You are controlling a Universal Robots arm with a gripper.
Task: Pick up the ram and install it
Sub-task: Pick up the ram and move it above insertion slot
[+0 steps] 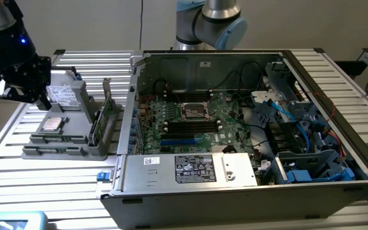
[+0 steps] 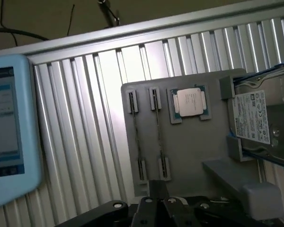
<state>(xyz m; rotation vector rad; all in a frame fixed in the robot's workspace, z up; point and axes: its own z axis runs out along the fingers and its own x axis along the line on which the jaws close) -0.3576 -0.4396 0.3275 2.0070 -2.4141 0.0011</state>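
Note:
My gripper hangs shut over the front part of a grey parts tray at the exterior view's left, with nothing seen between its fingers. In the wrist view the dark gripper sits well above the tray. Two narrow holders on the tray each carry a thin dark strip between end clips. I cannot tell whether either strip is the ram seen edge-on. The open computer case lies to the exterior view's right, with black memory slots beside the processor socket.
On the tray lie a processor chip, a silver-grey hard drive and an upright green expansion card. A light-blue tablet lies on the slatted aluminium table. The power supply and blue cables crowd the case's near side.

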